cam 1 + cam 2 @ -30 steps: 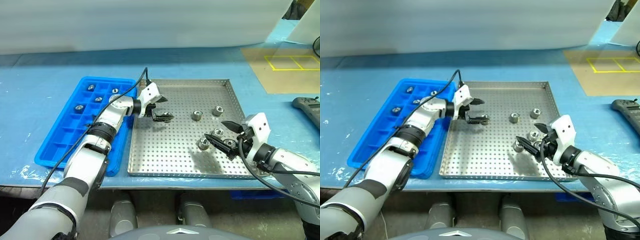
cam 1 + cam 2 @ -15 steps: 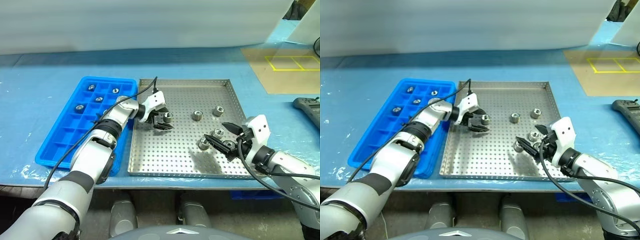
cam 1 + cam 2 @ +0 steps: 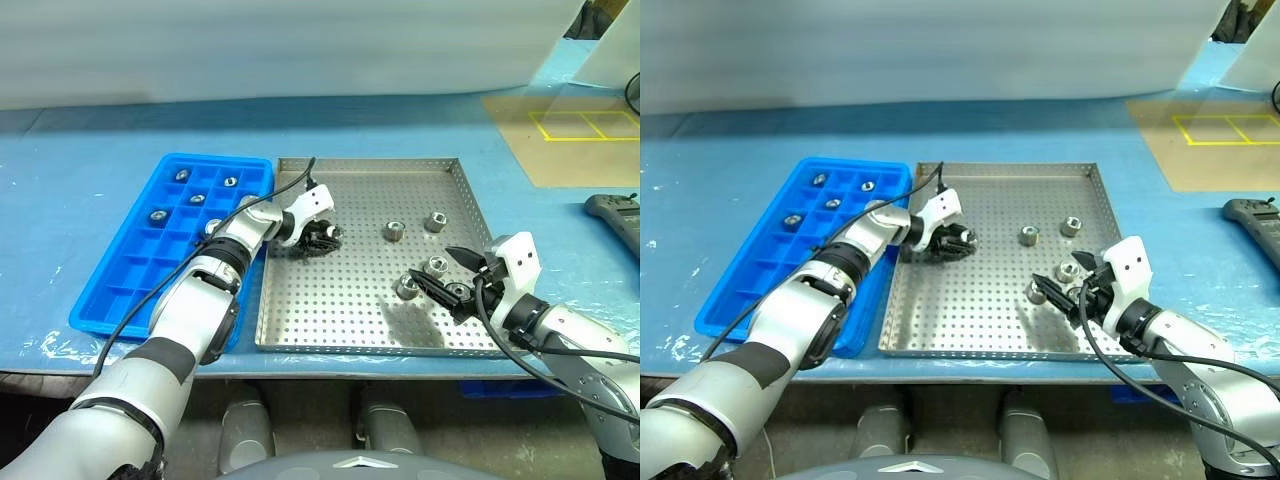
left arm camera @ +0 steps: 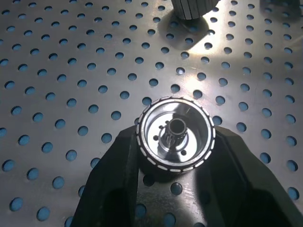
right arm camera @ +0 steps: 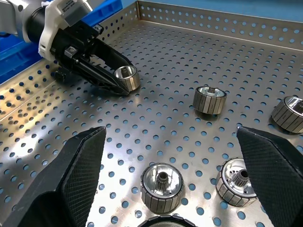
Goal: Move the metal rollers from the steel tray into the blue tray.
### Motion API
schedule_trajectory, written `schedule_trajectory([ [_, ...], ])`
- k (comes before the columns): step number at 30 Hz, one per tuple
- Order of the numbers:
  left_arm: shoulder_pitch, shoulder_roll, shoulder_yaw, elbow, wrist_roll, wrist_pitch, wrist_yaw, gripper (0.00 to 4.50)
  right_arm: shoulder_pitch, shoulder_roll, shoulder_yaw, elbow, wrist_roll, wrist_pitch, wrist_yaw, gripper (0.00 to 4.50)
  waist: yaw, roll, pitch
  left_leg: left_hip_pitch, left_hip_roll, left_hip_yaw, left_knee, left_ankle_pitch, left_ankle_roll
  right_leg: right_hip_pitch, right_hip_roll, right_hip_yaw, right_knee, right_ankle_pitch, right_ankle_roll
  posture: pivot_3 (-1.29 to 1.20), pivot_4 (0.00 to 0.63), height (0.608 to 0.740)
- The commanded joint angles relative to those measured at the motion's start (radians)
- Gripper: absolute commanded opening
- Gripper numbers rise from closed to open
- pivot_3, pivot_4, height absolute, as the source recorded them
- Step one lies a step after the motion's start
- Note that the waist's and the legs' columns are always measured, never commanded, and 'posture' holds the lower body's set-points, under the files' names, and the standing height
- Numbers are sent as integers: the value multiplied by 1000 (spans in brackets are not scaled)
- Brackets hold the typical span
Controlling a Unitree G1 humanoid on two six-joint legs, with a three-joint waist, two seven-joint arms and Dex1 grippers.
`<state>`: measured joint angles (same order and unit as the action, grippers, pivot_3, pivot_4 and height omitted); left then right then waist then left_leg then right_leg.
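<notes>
Left claw [image 3: 322, 238] clamped around 1 metal roller [image 4: 175, 133] resting on steel tray [image 3: 360, 320], ready for lifting toward blue tray [image 3: 130, 280]. Right claw [image 3: 447, 281] spread wide, empty, near 3 other rollers [image 5: 162, 185].

The left arm reaches from the lower left of the head view up toward the centre, forearm slanting to the right. Its left pincer [image 3: 322, 238] sits just left of centre, tilted downward, its two black fingers [image 4: 118, 175] closed snugly on a roller [image 4: 175, 135]. The right arm enters from the lower right corner, bent at the elbow, its wrist angled toward the middle. The right pincer [image 3: 447, 277] hangs at centre right, its fingers [image 5: 75, 175] spread wide apart, gripping nothing.
</notes>
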<state>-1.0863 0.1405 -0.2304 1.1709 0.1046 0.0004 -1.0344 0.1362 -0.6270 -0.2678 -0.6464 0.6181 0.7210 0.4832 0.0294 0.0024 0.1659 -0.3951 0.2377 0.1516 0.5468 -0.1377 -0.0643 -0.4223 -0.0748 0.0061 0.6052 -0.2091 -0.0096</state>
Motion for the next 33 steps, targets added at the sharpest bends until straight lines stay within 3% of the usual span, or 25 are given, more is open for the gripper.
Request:
schedule_trajectory([
  [1,-30,-5,27,-12,-15,-6,-4,1701,-1,1,-19,-61,10,-23,-2,4500,-1,0,0,0,0,0,0,0,0,0,0,0,0,0,0,-437,150,740],
  [13,22,26,157,-154,-117,-38,52,1701,-74,7,47,-9,-10,-46,24,4500,-11,0,0,0,0,0,0,0,0,0,0,-1,0,0,0,-370,150,740],
  [22,288,63,233,-602,-189,94,224,1701,-198,25,154,98,-43,-80,86,4500,-8,0,0,-1,1,0,-1,0,0,0,0,-1,0,0,0,-232,150,740],
  [26,448,75,295,-858,-205,165,383,1701,-291,46,224,184,-71,-114,136,4500,2,0,0,-1,1,0,0,0,0,0,-1,-2,0,0,0,-146,150,740],
  [33,600,94,360,-1095,-218,227,552,1701,-415,80,309,314,-106,-162,223,4500,21,0,0,-2,3,-1,-1,0,-1,-1,0,-3,0,0,0,-11,150,740],
])
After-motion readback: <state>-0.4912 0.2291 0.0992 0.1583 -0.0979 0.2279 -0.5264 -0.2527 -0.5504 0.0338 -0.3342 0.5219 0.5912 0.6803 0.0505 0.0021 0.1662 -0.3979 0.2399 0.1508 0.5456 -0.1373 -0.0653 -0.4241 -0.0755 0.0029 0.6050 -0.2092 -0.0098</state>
